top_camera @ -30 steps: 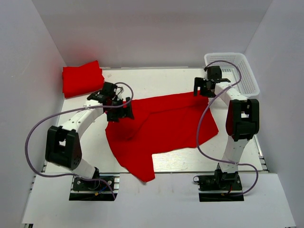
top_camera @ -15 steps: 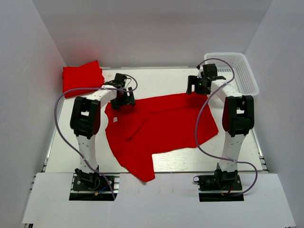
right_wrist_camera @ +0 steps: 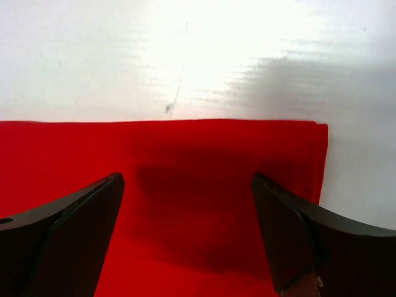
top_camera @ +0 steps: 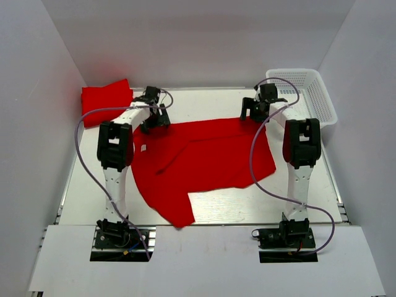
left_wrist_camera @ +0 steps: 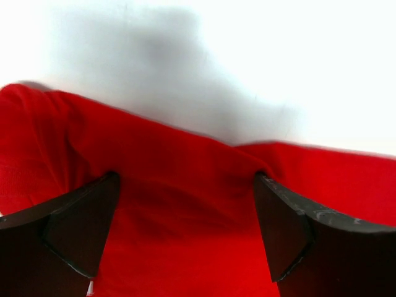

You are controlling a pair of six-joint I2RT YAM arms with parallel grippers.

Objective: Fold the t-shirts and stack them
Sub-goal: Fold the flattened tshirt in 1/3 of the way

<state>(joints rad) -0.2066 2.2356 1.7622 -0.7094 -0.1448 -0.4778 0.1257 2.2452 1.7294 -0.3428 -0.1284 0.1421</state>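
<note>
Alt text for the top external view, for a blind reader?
A red t-shirt lies spread on a white table, the left gripper and right gripper at its far edge. A folded red shirt sits back left, a white basket back right.

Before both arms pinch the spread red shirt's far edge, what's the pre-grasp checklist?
1. Left gripper open, straddling the far edge of the spread bright red fabric t-shirt: ok.
2. Right gripper open, just inside the far right corner: ok.
3. Far edge straight: not ok, bunched at the left gripper.
4. Fingers touching cloth: cannot tell.
5. Folded red t-shirt in the far-left corner, apart from both arms: ok.
</note>
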